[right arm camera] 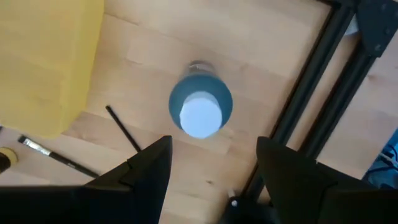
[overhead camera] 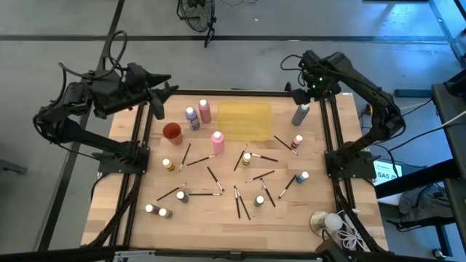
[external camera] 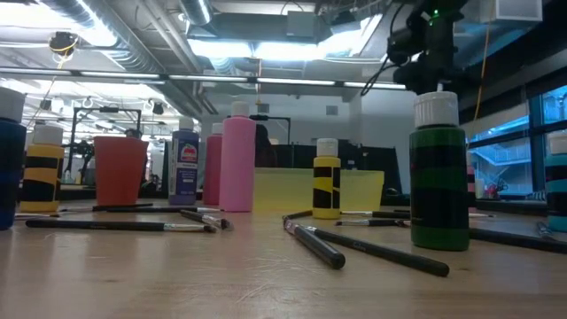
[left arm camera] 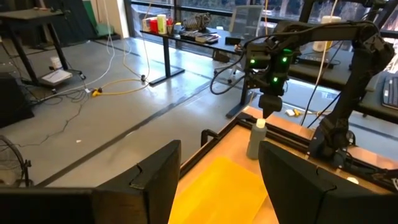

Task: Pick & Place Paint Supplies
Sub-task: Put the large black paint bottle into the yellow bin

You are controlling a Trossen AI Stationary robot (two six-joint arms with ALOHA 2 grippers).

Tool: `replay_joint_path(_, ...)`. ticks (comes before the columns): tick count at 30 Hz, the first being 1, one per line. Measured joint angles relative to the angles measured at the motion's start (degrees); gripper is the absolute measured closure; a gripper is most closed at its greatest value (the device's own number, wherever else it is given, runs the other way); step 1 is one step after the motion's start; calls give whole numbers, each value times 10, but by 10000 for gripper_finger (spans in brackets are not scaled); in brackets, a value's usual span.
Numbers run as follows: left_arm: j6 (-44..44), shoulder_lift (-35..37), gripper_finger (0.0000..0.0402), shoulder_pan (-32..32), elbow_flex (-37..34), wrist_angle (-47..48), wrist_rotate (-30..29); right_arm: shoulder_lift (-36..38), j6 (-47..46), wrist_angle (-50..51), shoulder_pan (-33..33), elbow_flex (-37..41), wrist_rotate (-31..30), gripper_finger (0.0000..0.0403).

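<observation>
Bottles: about twelve are counted on the table (overhead camera: 218, 211)
Brushes: about a dozen, scattered mid-table
Right gripper (right arm camera: 211, 165): poised above the grey bottle (right arm camera: 200, 112) near the far right corner, fingers apart
Left gripper (left arm camera: 217, 174): raised over the far left corner, fingers apart

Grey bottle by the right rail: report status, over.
Right hand open, poised straight above grey bottle, not touching. Bottle upright beside yellow tray. Left hand open, waiting at table's far left corner. Nothing in the way.

Open right hand (right arm camera: 211, 165) hovers above a white-capped grey bottle (right arm camera: 200, 112).
</observation>
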State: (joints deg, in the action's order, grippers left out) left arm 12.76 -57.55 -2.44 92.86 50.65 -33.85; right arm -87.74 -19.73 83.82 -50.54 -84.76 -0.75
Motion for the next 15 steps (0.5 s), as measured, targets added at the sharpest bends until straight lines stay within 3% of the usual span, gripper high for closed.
replay_joint_path(15, 0, -17, 190, 0, 0, -1, 0, 0, 11, -57, 0, 44, 10, 167)
